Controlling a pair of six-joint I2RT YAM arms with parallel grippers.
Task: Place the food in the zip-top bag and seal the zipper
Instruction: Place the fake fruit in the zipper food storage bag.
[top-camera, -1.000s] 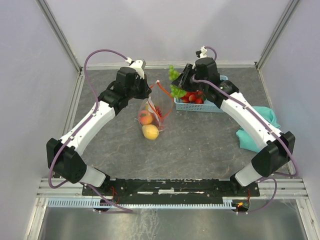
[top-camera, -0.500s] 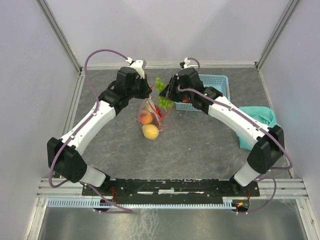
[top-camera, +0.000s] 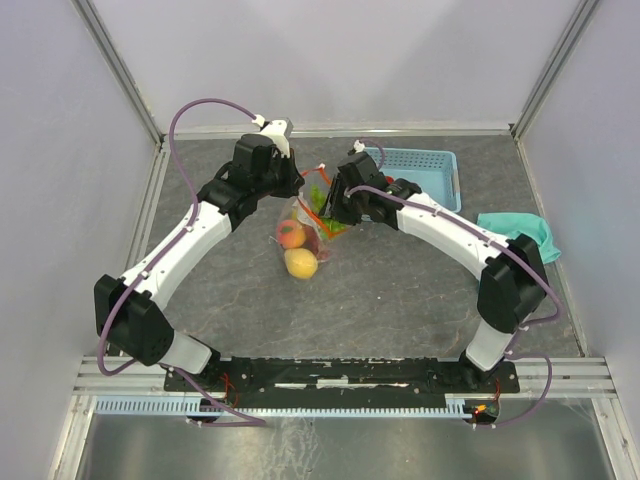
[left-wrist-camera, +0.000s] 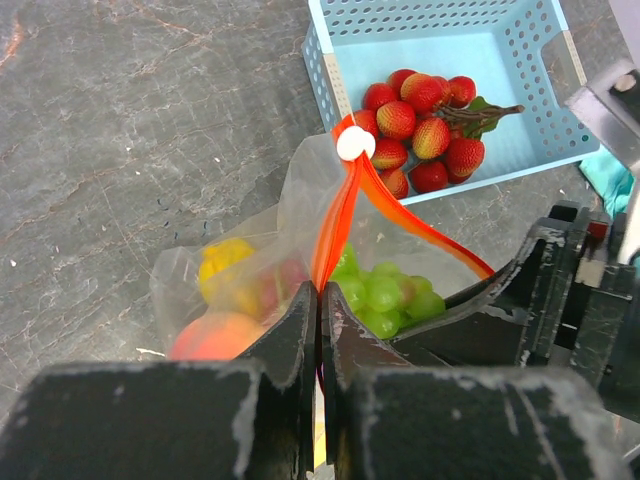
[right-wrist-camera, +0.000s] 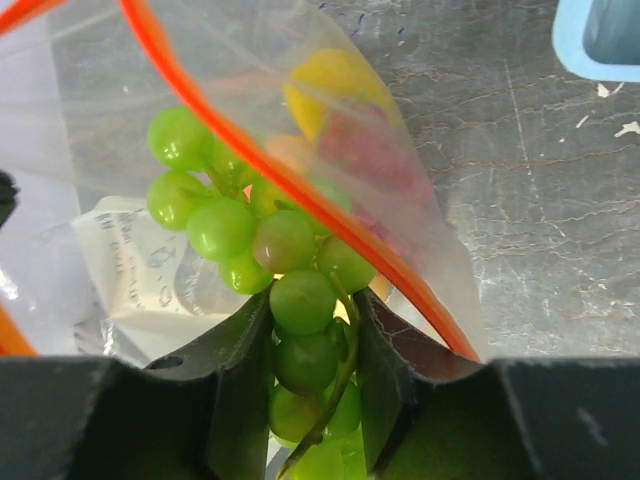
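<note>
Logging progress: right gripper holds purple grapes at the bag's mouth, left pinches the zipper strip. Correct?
The grapes are green, not purple, as the right wrist view shows. Otherwise right: right gripper holds them at the bag's mouth, left gripper pinches the zipper.

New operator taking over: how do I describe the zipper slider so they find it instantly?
On the table, find the light-blue basket; the clear bag, pinched by the left hand, rises beside it. Follow its red-orange strip toward the basket: the slider is the small round white bead at that end, the only white thing on it.
</note>
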